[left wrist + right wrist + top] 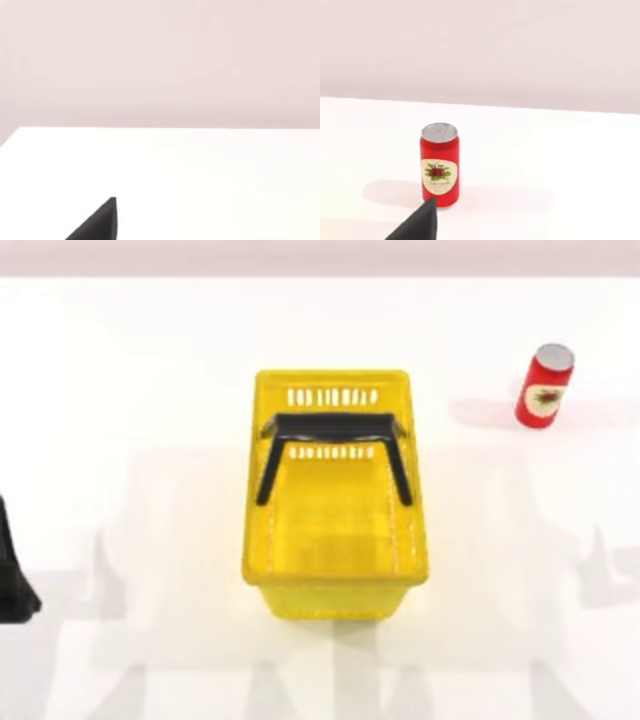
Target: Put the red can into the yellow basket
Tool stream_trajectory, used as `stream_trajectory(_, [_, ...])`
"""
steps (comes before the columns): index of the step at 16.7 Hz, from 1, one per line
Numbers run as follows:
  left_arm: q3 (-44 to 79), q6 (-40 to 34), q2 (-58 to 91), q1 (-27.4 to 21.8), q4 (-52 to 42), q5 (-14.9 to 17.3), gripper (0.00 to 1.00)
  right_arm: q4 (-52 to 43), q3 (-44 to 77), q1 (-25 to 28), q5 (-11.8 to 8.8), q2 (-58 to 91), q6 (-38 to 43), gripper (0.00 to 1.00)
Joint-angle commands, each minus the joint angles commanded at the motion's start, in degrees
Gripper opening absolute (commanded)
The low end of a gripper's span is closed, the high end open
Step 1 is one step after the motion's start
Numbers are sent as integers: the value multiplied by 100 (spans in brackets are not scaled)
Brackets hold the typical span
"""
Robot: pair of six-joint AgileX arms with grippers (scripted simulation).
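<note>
The red can [544, 386] stands upright on the white table at the back right; its silver top and cream label show. In the right wrist view the red can [439, 165] stands a short way ahead of my right gripper [420, 225], of which only a dark tip shows, apart from the can. The yellow basket [262, 540] sits in the middle of the table with its black handle [333, 426] folded across its far half, and nothing shows inside it. My left arm [12, 575] stays parked at the left edge. A dark tip of my left gripper [100, 222] shows over bare table.
The white table [130, 390] runs to a pale wall at the back. My right arm is outside the top view.
</note>
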Motion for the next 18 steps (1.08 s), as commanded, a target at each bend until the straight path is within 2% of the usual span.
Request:
stream_trajectory(6, [0, 0, 0, 0, 0, 0, 100, -1661, 2882, 194, -126, 2700, -557, 100])
stream_trajectory(18, [0, 0, 0, 0, 0, 0, 100, -5961, 10329, 522, -178, 9888, -2169, 100])
